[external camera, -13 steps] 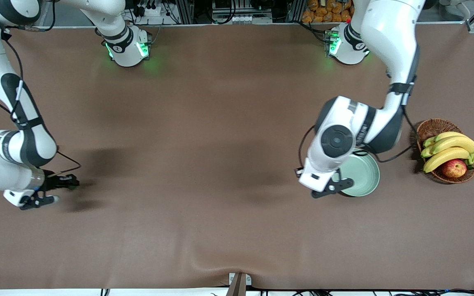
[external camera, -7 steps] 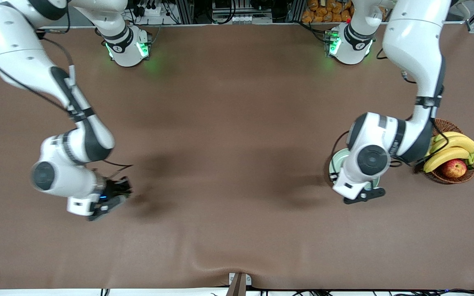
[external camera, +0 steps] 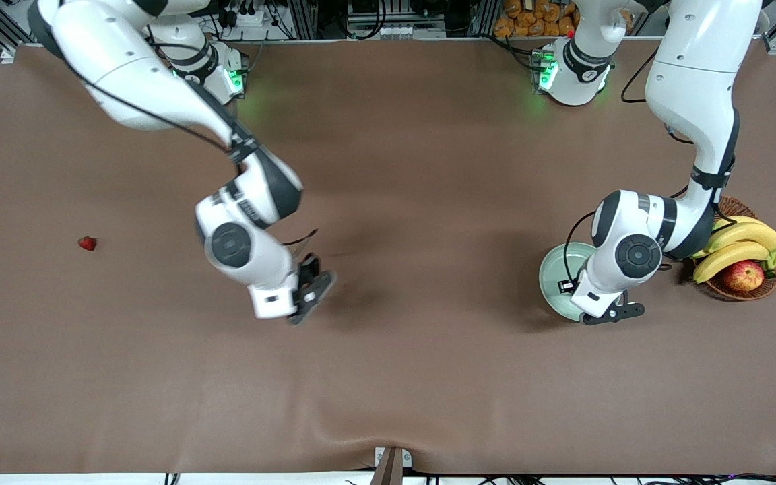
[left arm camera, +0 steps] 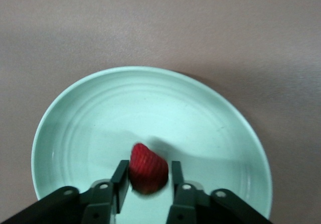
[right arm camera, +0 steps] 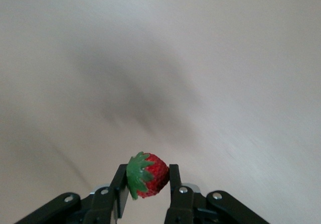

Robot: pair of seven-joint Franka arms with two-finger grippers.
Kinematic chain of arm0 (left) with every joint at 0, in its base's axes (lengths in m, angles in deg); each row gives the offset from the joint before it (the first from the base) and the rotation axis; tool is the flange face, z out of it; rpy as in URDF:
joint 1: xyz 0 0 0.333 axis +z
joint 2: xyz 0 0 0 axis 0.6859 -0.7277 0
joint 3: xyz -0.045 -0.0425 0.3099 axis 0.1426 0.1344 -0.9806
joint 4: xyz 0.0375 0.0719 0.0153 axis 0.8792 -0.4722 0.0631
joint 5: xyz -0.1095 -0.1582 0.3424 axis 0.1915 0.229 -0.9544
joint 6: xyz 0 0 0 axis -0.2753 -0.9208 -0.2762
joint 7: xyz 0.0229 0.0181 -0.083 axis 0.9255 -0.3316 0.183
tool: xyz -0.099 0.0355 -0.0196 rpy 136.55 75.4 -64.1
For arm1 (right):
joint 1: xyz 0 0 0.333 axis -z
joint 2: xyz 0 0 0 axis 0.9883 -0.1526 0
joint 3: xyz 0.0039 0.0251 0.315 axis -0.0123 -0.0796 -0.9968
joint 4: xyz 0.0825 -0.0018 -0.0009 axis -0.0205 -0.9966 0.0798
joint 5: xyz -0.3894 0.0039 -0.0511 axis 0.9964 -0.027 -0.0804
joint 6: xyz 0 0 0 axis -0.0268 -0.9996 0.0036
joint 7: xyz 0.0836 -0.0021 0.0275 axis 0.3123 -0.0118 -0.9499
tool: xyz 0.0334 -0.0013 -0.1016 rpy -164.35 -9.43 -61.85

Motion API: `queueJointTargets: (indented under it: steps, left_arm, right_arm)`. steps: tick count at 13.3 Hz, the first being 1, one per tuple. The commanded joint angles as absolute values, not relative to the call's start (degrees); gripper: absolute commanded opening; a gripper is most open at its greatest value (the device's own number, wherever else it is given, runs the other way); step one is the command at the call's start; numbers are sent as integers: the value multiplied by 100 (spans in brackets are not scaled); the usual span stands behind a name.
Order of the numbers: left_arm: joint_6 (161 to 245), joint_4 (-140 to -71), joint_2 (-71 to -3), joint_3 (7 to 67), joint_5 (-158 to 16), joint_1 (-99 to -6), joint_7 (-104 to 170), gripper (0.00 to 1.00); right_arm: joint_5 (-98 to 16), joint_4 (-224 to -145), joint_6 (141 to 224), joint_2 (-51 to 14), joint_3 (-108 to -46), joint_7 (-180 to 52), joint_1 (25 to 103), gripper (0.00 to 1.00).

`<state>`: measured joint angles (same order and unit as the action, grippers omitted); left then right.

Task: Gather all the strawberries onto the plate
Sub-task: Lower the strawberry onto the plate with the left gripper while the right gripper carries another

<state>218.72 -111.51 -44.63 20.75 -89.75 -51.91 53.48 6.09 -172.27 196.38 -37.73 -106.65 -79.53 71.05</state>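
**A:** Largest items first?

**B:** Brown table (external camera: pixel 388 377). Then the left arm (external camera: pixel 698 101), reaching down to the plate, and the right arm (external camera: pixel 132 81), reaching out over the table's middle.

**A:** Containers?

**B:** One wicker basket (external camera: pixel 704 209), just beside the plate toward the left arm's end of the table. One mint-green plate (external camera: pixel 553 276) (left arm camera: pixel 150 108), flat on the table and partly covered by the left arm's wrist.

**A:** Basket contents?

**B:** A bunch of bananas (external camera: pixel 738 246). A red-yellow apple (external camera: pixel 744 275) sits under them.

**A:** Grippers?

**B:** The left gripper (external camera: pixel 613 315) (left arm camera: pixel 148 166) is over the plate. Whether it is clamped or released, I cannot tell. The right gripper (external camera: pixel 310 293) (right arm camera: pixel 146 171) is over bare table, well apart from the plate toward the right arm's end, and clenched on a berry.

**A:** Strawberries?

**B:** Three.
- The red strawberry (left arm camera: pixel 148 171) is at the left gripper's tip, above the plate's floor.
- The capped strawberry (right arm camera: pixel 150 176), with its green leaves showing, is pinched in the right gripper.
- The lone strawberry (external camera: pixel 87 243) is on the table, farthest from the plate, near the right arm's end.
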Motion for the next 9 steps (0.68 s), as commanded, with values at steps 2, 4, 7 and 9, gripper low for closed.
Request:
queueJointTargets:
  steps: [2,4,7,9]
  left_arm:
    - [21842,-11308,-4013,2117,-9098,-5174,5292,100]
    - [21833,-11299,-3899,2152,-9045,-5192,5301,100]
    - [21833,-11159,-3881,2468,-8713,-5218,5398,100]
    - [21833,-11053,-3881,2573,-8361,-5288,5529,100]
  right_arm:
    - [730,-16896,20541,-4335,-10397,-7348,6086,0]
    - [730,-16493,20954,-4774,-10195,-7023,5524,0]
    - [722,-15965,21123,-5188,-9703,-6399,4749,0]
    - [722,-15911,21123,-5251,-9605,-6196,4589,5]
